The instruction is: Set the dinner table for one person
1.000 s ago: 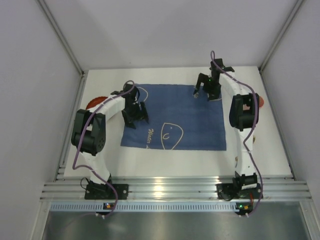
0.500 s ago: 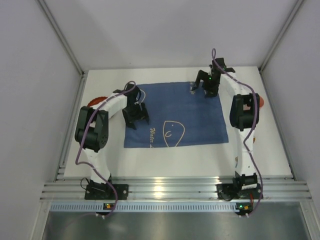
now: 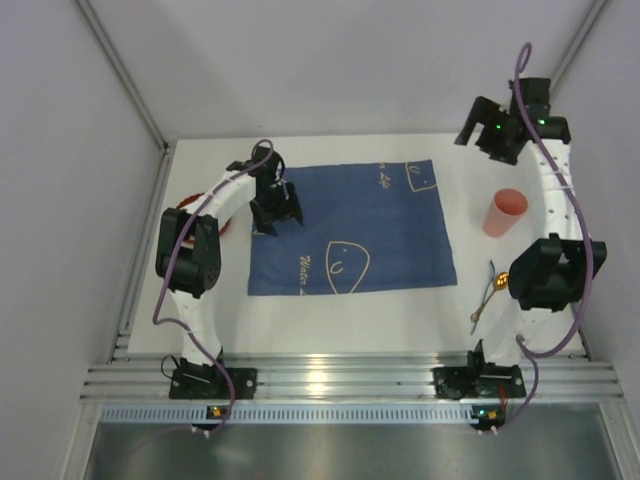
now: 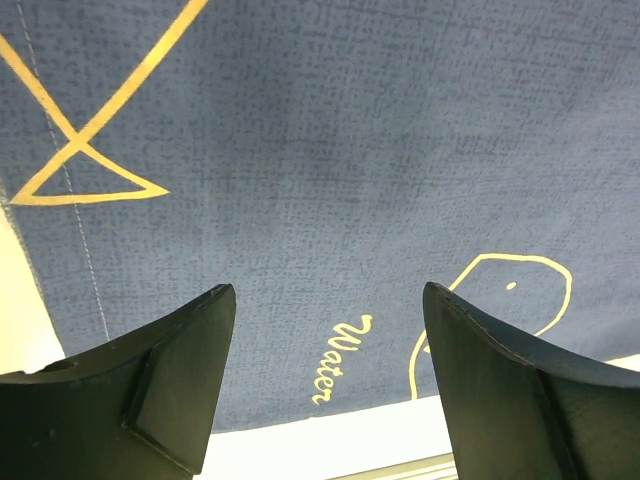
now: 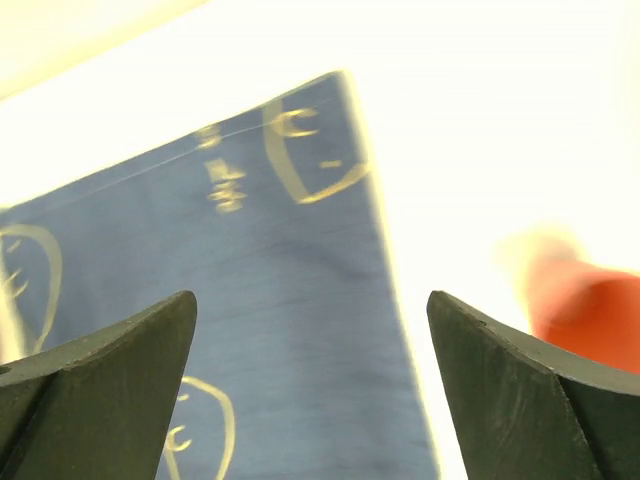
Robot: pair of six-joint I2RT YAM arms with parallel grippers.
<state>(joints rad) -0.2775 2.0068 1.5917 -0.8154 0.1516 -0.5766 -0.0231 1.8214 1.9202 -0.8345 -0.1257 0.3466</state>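
Left gripper (image 3: 277,215): released, empty, held over blue mat (image 3: 380,230). Right gripper (image 3: 472,130): released, empty, held beyond the mat's corner; pink cup (image 3: 504,212) stood nearby on white surface (image 3: 330,325).

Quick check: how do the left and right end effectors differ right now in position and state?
The left end effector hovers low over the left part of the blue mat. The right end effector is raised off the mat, beyond its far right corner, near the pink cup. Both are open and empty.
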